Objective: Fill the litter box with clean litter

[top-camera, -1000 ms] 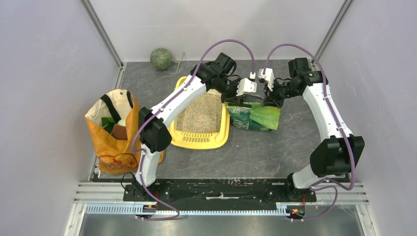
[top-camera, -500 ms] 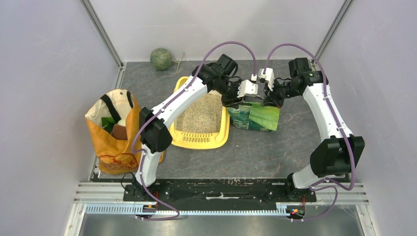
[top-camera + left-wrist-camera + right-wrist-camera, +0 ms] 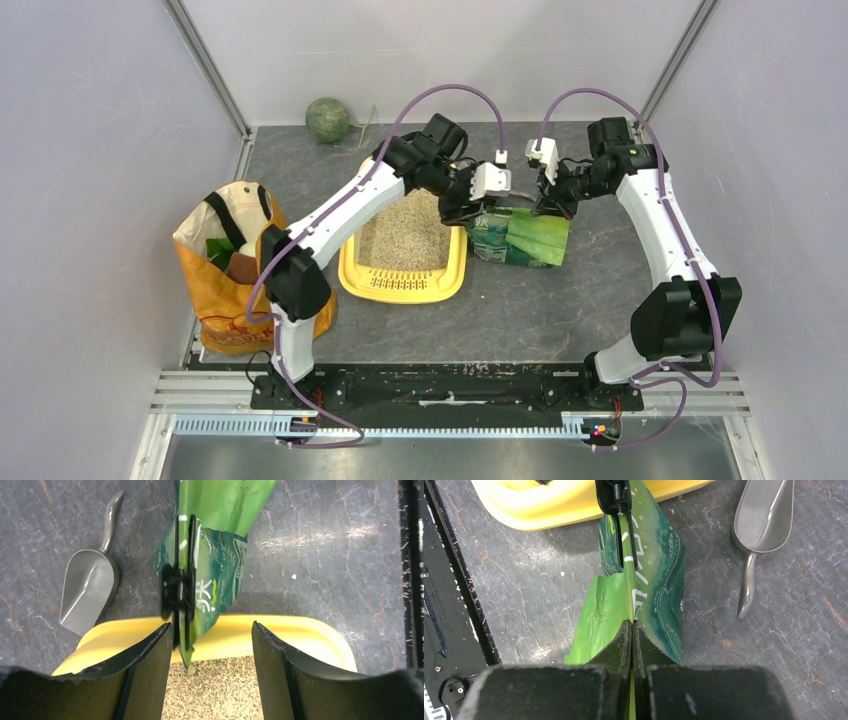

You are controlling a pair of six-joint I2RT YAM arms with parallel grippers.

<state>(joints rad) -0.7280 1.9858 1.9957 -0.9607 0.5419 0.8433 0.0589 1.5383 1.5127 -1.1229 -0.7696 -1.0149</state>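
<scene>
Overhead, litter box [image 3: 404, 291]: yellow moulded plastic, rectangular with rounded corners, a wide rim and a slotted grille at its near end. It sits mid-way across the grey, stone-veined table [image 3: 520, 310].
Overhead, clean litter [image 3: 405, 235]: fine beige grain, sandy, covering the litter box floor behind the grille.
Overhead, green bag [image 3: 525, 238]: glossy creased foil, just right of the litter box against the middle of its right side.
Overhead, left arm [image 3: 350, 205]: white links stretch diagonally over the litter box, and the left gripper [image 3: 462, 207] hangs above the middle of its right rim.
Overhead, right arm [image 3: 660, 230]: elbow bent, forearm angled in towards the litter box, with the right gripper [image 3: 548, 205] on the bag's top.
Overhead, orange shopping bag [image 3: 232, 285]: soft and crumpled, standing open left of the litter box.

Left wrist, left gripper: matte black fingers [image 3: 150, 670] stand well apart and pinch nothing. The bag's folded edge hangs between them, close beside one finger.
Left wrist, binder clip [image 3: 177, 587]: black metal, clamped on that folded edge just outside the litter box rim.
Left wrist, bag corner: it dips over the rim, its tip above the litter.
Left wrist, scoop [image 3: 90, 587]: dull grey metal with a curved handle, lying flat on the table beside the litter box's corner.

Right wrist, right gripper: jaws closed tight, pinching the bag's thin top seam.
Right wrist, bag: it bulges either side of the seam and runs towards the litter box, with the clip at the end nearest the rim.
Right wrist, scoop: bowl towards the litter box, handle pointing away.
</scene>
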